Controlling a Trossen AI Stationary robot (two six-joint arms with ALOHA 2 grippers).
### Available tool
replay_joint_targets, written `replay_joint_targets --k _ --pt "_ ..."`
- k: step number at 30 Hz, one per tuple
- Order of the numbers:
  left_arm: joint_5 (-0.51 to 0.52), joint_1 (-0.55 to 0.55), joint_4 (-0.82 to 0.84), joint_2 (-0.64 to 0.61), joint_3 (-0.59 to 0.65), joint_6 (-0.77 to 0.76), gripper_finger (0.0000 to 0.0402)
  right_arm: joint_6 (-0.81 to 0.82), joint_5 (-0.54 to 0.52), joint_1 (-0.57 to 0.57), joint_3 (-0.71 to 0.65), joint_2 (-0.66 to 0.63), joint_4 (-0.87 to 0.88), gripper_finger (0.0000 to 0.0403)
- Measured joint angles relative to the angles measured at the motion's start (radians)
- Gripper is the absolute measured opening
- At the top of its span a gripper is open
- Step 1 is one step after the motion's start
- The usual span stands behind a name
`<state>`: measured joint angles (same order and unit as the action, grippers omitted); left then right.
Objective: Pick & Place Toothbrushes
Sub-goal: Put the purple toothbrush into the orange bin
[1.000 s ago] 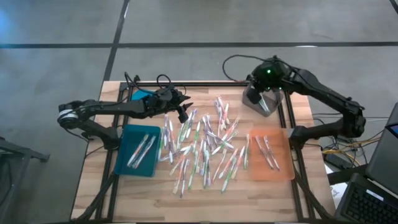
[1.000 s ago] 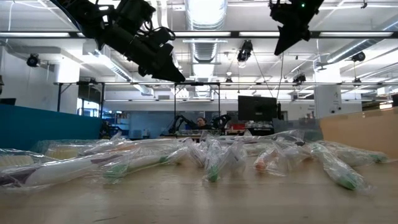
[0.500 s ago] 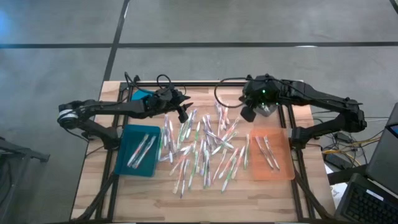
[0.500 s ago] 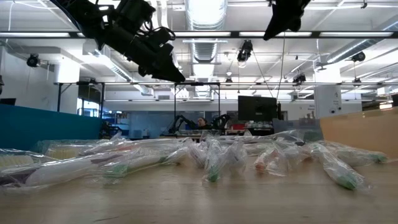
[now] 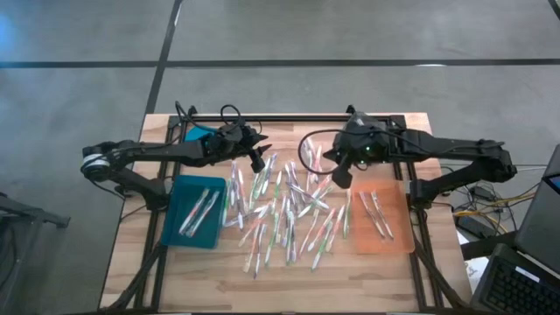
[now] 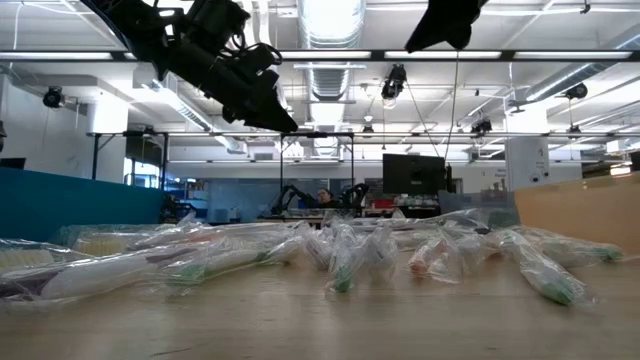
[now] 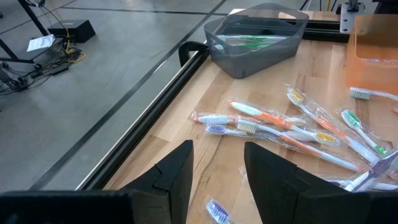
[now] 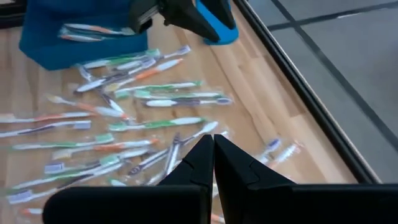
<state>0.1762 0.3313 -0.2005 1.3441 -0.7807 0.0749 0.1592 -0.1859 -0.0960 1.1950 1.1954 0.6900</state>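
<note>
Above a bench strewn with wrapped toothbrushes awaiting sorting into trays, the right end effector hangs over the pile with fingers pressed together and empty, while the left end effector waits, fingers apart, at the pile's edge.
</note>
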Motion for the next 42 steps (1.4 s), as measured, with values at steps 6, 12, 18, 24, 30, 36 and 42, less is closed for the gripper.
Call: replay_joint_targets --k 6,12,18,24,30,36,42 --pt "0.0 0.0 0.0 0.0 0.0 0.0 0.0149 0.044 0.0 -0.001 -0.095 0.0 -0.1 0.0009" --pt "0.0 0.0 0.0 0.0 0.0 0.0 0.0149 0.047 0.0 0.014 -0.196 0.017 -0.228 0.0009" --pt "0.0 0.0 0.012 0.0 0.0 0.0 0.0149 0.066 0.001 0.046 -0.207 0.111 -0.255 0.0009" --pt "0.0 0.0 0.018 0.0 0.0 0.0 0.0149 0.069 0.001 0.066 -0.133 0.255 -0.214 0.0009" --pt "0.0 0.0 0.022 0.0 0.0 0.0 0.0149 0.07 0.008 0.079 -0.072 0.376 -0.16 0.0009" --pt "0.0 0.0 0.029 0.0 0.0 0.0 0.0149 0.074 0.011 0.078 -0.034 0.462 -0.145 0.0009" --pt "0.0 0.0 0.038 0.0 0.0 0.0 0.0149 0.094 0.005 0.026 0.013 0.522 -0.152 0.0009"
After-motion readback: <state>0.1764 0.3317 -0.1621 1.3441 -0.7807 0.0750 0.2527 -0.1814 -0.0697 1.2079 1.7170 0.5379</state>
